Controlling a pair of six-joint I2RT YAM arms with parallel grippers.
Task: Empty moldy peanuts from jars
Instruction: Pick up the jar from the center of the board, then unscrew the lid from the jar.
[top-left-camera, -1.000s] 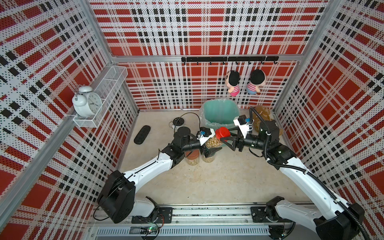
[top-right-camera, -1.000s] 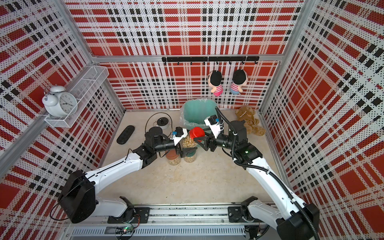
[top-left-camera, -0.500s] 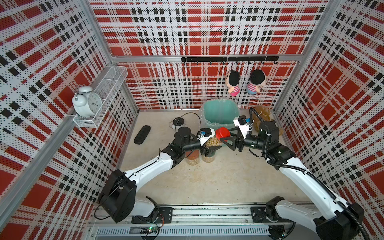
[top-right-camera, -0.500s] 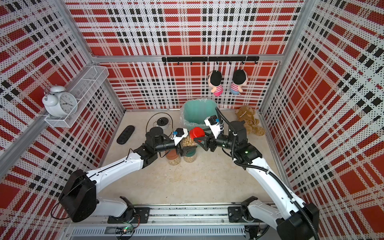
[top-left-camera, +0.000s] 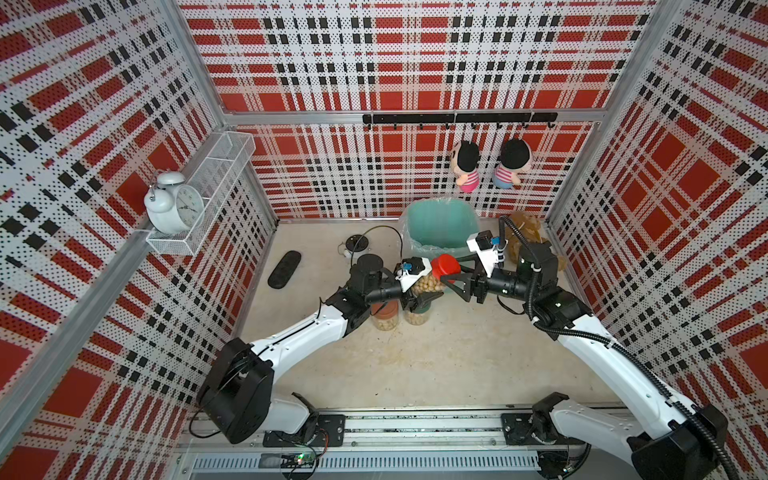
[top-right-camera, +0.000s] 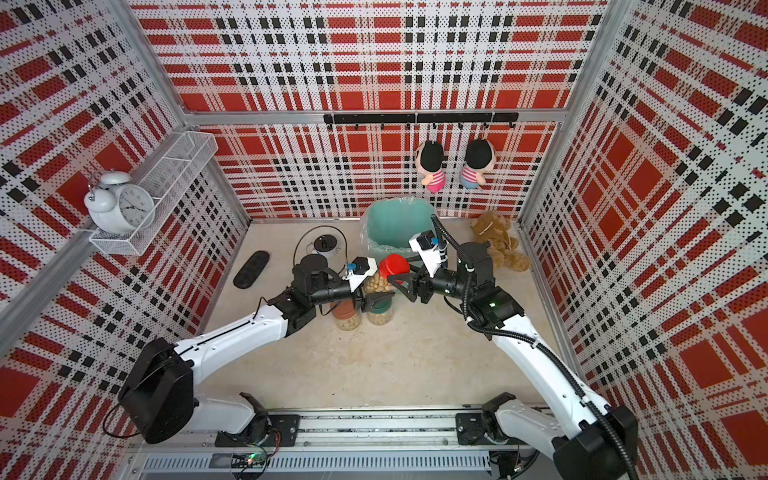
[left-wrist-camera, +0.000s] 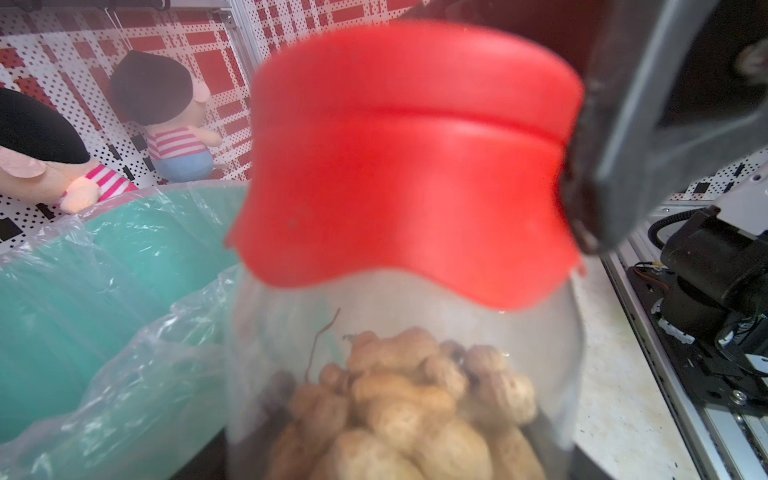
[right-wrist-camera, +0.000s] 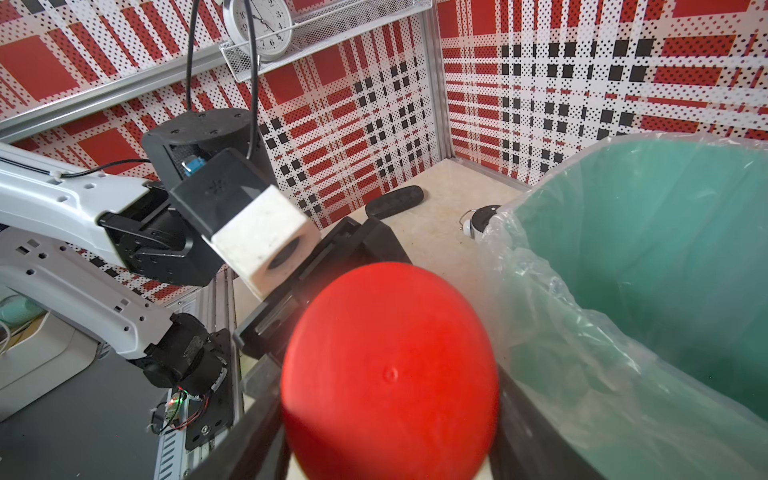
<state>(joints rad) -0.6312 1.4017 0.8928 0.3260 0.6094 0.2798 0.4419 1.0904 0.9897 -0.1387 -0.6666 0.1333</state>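
Observation:
A clear jar with a red lid (top-left-camera: 444, 266) hangs in the air between both arms, just in front of the teal bin (top-left-camera: 440, 224). Pale tan peanuts (top-left-camera: 428, 285) fill it, and they show close up through the glass in the left wrist view (left-wrist-camera: 407, 399). My left gripper (top-left-camera: 424, 293) is shut on the jar's body (left-wrist-camera: 399, 316). My right gripper (top-left-camera: 448, 272) is shut on the red lid (right-wrist-camera: 390, 374), a finger on each side. Below them, a brown-lidded jar (top-left-camera: 385, 318) and a green-lidded jar (top-left-camera: 417, 316) of peanuts stand on the floor.
The bin has a clear plastic liner (right-wrist-camera: 582, 332) and stands against the back wall. A black oblong object (top-left-camera: 284, 269) and a small round device with a cable (top-left-camera: 354, 243) lie at the back left. A teddy bear (top-right-camera: 496, 239) sits in the back right corner. Two dolls (top-left-camera: 465, 166) hang above.
My left gripper's jaws have closed in onto the body of the red-lidded jar. The right gripper has kept its hold on the lid, and neither arm has moved noticeably.

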